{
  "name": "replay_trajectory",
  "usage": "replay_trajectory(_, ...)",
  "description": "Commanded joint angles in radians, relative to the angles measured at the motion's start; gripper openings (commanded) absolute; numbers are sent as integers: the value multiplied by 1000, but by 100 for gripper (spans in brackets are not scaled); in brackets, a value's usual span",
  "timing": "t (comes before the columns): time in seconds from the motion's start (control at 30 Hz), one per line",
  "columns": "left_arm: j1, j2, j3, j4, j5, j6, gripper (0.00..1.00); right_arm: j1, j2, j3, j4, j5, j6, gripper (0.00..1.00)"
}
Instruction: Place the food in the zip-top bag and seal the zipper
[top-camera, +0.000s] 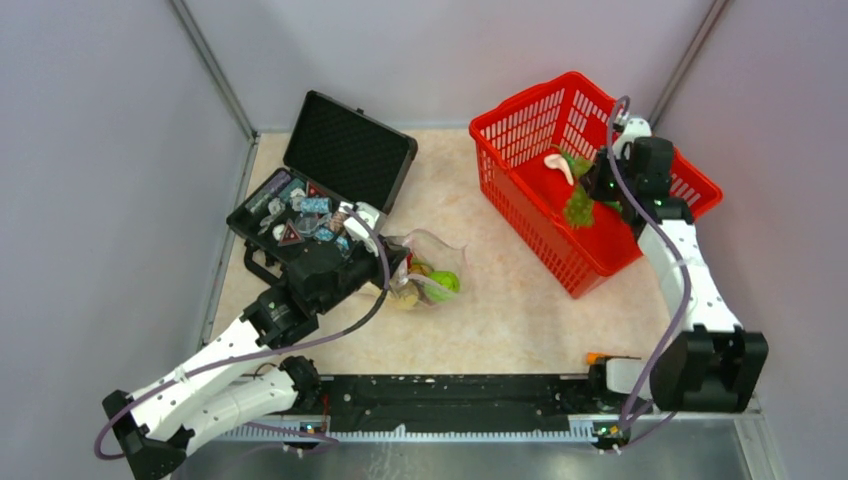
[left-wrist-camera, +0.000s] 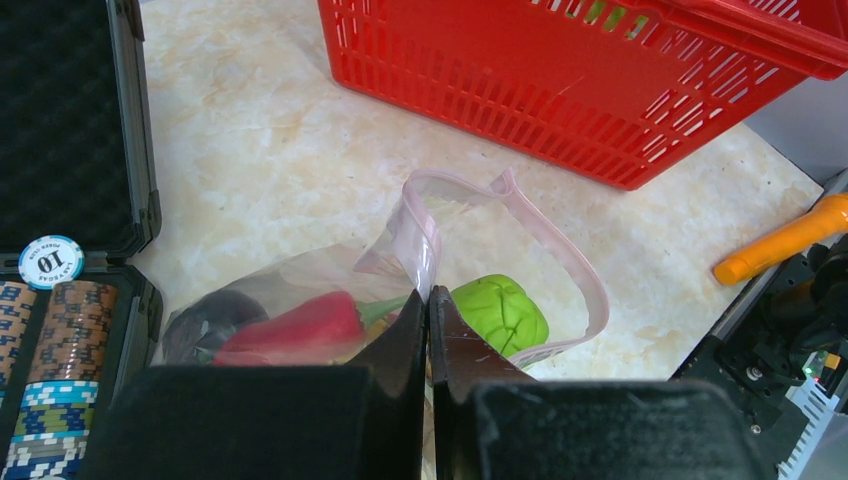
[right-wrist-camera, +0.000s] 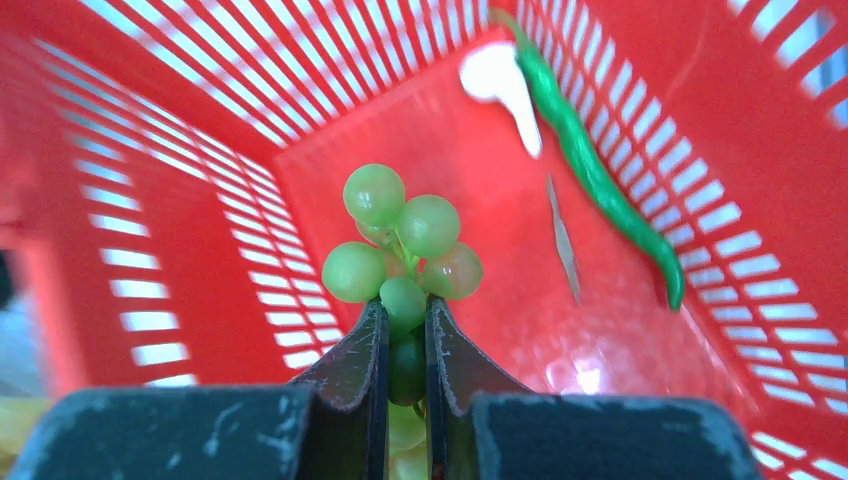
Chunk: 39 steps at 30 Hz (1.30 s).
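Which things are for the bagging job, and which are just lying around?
For the job: zip-top bag, pinched by the left claw; green grapes in the right claw; green fruit and red pepper, already bagged.
Just lying about: black case, round chips, orange handle.

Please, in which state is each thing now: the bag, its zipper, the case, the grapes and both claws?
zip-top bag: mouth open, food inside.
zipper: not sealed.
black case: lid open.
green grapes: gripped, inside the red basket.
left claw: shut on the bag's edge.
right claw: shut on the grapes.
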Motion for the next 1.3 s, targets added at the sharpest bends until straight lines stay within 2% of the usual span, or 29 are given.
replay_trajectory(0.0,0,-18,27,24,-29,-25,0,3,-219,-70,257,-94,93,0)
replay_trajectory(0.1,-1,-15,25,32,-34,-30,0,8,-328,-111,446,-274,159,0)
replay_trajectory(0.23,-1,-9,31,34,-35,-34,0,70,-391,-112,568,-479,254,0)
replay_trajectory(0.37,-1,-11,30,40,-38,-51,0,268,-433,-156,636,-418,251,0)
replay_trajectory(0.47,-1,-9,29,42,-36,-66,0,471,-454,-253,768,-322,189,0)
replay_trajectory(0.63,-1,-5,34,42,-24,-74,0,769,-365,-369,966,-182,-50,0)
replay_trajectory(0.73,-1,-7,39,33,-31,-78,0,892,-276,-404,1056,-97,-221,0)
replay_trajectory(0.8,-1,-11,41,30,-32,-79,0,922,-222,-462,1239,-70,-238,0)
replay_trajectory(0.9,-1,-15,43,28,-32,-83,0,925,-153,-566,1537,-124,-252,0)
replay_trajectory(0.97,-1,-16,47,20,-35,-84,0,926,-125,-615,1636,-149,-276,0)
replay_trajectory(1.27,-1,-32,44,38,-79,-92,0,926,-151,-692,1502,-247,-293,0)
